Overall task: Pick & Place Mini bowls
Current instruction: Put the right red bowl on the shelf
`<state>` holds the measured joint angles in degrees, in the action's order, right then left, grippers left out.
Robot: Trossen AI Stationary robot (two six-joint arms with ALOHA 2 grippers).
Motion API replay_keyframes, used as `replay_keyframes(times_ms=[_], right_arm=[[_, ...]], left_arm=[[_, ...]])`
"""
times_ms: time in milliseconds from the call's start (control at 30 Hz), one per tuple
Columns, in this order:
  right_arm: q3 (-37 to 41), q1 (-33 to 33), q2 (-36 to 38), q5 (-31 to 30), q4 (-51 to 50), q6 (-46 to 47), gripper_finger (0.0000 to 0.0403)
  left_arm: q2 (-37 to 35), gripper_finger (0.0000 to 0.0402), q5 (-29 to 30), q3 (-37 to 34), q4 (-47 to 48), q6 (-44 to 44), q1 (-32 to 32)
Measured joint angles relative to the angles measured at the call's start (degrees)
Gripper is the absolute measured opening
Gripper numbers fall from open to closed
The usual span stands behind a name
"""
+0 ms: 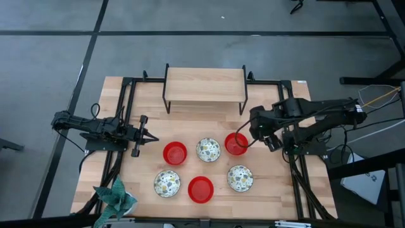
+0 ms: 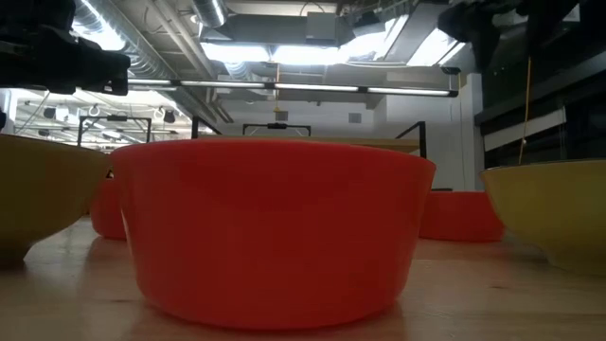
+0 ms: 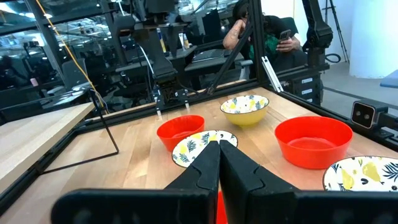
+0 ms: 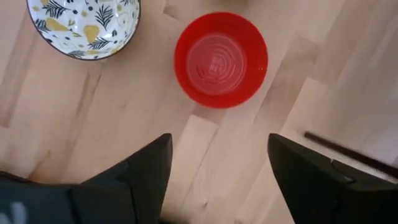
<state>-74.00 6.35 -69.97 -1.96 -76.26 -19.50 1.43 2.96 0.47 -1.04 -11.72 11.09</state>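
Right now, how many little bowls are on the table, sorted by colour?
Red bowls: 3
White patterned bowls: 3
Total: 6 bowls

We note the right gripper (image 4: 217,171) facing straight down (fingers (image 4: 146,171) spread wide), arm bent inward. Our left gripper (image 1: 152,137) lies level, fingers pressed together, arm extended from the left edge.

There are no words, numbers or signs to read anywhere, not on the bowls and not on the desk.
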Motion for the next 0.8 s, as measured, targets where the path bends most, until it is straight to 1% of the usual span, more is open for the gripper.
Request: replay_keyframes(times_ms=[167,367,633,800], right_arm=[[2.1,0.0,0.0,0.0,3.1,-3.2,0.0263],[5.0,0.0,0.0,0.0,4.9,-3.9,0.0263],[10.2,-0.1,0.0,0.0,7.4,-7.4,0.0263],[13.7,-0.1,0.0,0.0,10.2,-15.5,0.0263]], left_arm=[[0.0,0.0004,0.0,0.0,0.0,0.0,0.0],[0.0,0.0004,0.0,0.0,0.0,0.0,0.0],[0.0,0.0004,0.0,0.0,0.0,0.0,0.0],[0.0,0.0004,0.0,0.0,0.0,0.0,0.0]])
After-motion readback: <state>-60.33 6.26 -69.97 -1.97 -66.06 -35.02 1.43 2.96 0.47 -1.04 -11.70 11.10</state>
